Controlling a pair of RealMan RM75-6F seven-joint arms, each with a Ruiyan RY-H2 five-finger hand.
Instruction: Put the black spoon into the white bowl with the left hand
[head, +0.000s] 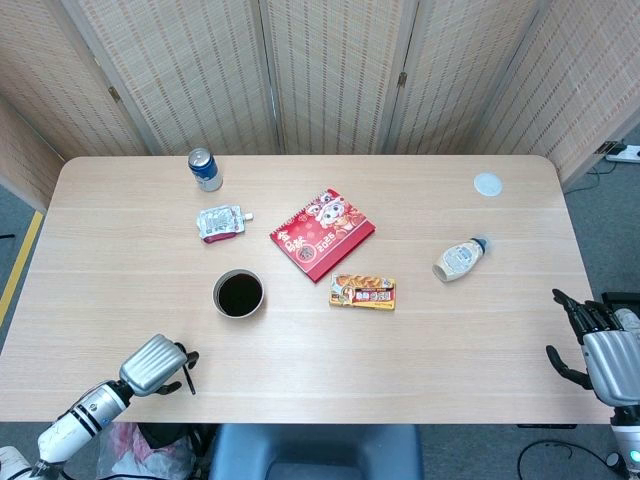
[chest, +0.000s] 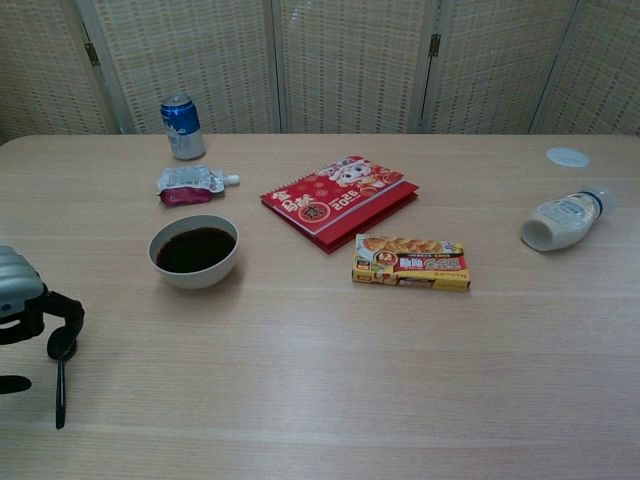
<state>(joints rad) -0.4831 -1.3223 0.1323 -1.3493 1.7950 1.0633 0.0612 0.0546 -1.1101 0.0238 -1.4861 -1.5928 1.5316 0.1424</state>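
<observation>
The black spoon (chest: 59, 392) lies flat near the table's front left edge, its handle pointing toward me. My left hand (chest: 22, 300) hovers right over the spoon's head, dark fingers (chest: 68, 312) curled down beside it and thumb apart, gripping nothing. In the head view this left hand (head: 155, 364) covers the spoon's head, so only the spoon's handle (head: 190, 383) shows. The white bowl (chest: 195, 279), filled with something dark, stands behind and to the right of the spoon; the head view shows this bowl (head: 216, 297) too. My right hand (head: 603, 347) waits open off the table's right edge.
A blue can (head: 205, 169) and a foil pouch (head: 220, 223) sit behind the bowl. A red booklet (head: 322, 233), a yellow snack box (head: 363, 292), a lying white bottle (head: 458, 260) and a white lid (head: 487, 183) spread across the middle and right.
</observation>
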